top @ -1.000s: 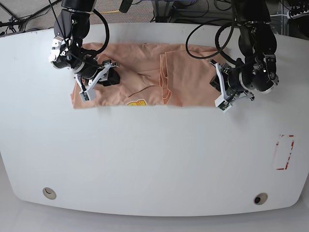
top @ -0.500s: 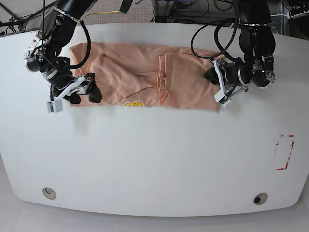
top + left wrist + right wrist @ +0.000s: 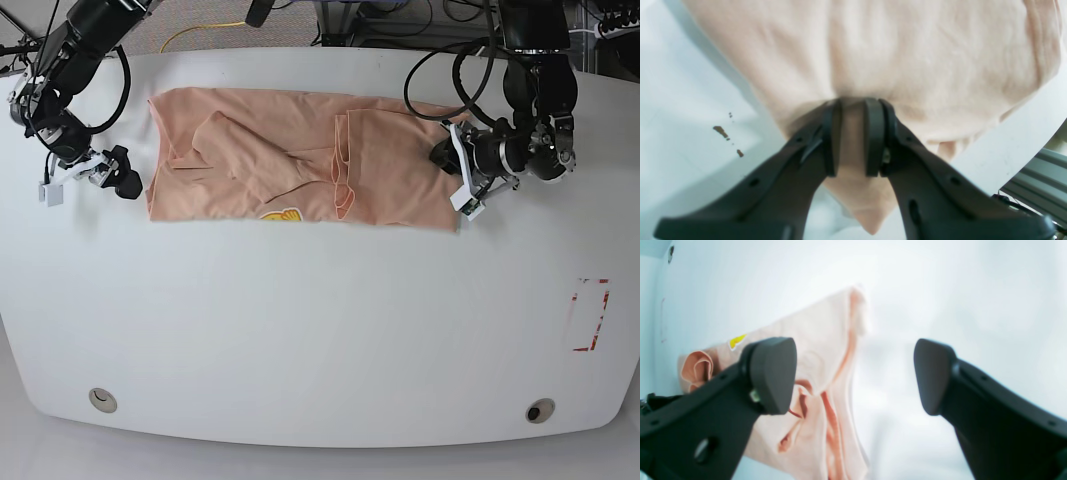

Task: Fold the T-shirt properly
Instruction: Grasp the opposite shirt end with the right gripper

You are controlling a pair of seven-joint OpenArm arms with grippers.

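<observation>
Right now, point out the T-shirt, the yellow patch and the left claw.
T-shirt [image 3: 390,170]: base view, plain fabric of the folded-over panel.
yellow patch [image 3: 283,214]: base view, on the patch at the shirt's near edge.
left claw [image 3: 853,136]: left wrist view, midway between the fingertips, shut on the fabric.

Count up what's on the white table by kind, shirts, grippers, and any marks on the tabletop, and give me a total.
T-shirt: 1, peach-pink, lying on the table
Grippers: 2, the left gripper and the right gripper
Red rectangle outline on the tabletop: 1
Round holes near the front edge: 2, and
Total: 6
</observation>
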